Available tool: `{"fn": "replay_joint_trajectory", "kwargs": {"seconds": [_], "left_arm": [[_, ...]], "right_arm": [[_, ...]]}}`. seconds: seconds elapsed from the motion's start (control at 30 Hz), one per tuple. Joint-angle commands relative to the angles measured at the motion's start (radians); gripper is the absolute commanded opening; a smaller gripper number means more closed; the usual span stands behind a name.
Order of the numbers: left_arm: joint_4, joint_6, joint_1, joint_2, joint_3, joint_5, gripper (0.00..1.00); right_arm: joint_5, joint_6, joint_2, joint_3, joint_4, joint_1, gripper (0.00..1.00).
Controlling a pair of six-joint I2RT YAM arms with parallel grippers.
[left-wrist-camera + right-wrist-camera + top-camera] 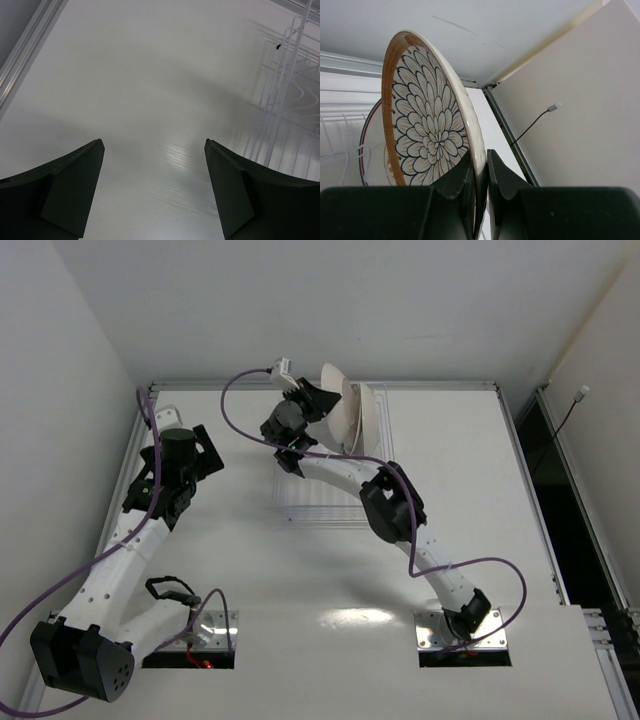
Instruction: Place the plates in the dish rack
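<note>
Pinched by its rim between the pressed-together fingers of the right gripper [480, 162]: a brown-rimmed petal-pattern plate [427, 125], held upright on edge at the far end of the wire dish rack [318, 502]. Stood just behind it, near the rack wires: a second plate [370, 150], pale with a thin red rim line. Hung spread wide over the white table [140, 75], rack at its right: the left gripper [154, 144].

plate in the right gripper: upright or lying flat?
Upright. In the right wrist view the brown-rimmed plate stands on edge, its rim pinched by the right gripper, patterned face turned sideways.
</note>
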Motion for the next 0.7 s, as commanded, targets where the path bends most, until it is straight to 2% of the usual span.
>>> {"fn": "replay_joint_trajectory", "kwargs": {"seconds": [0.0,0.37,0.47,0.67], "left_arm": [[0.020,-0.009,0.007,-0.021,-0.002,-0.003,0.80],[0.020,-0.009,0.007,-0.021,-0.002,-0.013,0.80],[0.020,-0.009,0.007,-0.021,-0.002,-0.013,0.80],[0.020,-0.009,0.007,-0.021,-0.002,-0.013,0.80]], "right_arm": [[0.233,-0.016,-0.024,0.070,0.072,0.020,0.00],[0.233,-0.025,0.005,0.050,0.095,0.020,0.00],[0.242,-0.034,0.005,0.024,0.155,0.011,0.00],[0.263,-0.189,0.034,0.004,0.318,-0.008,0.01]]}}
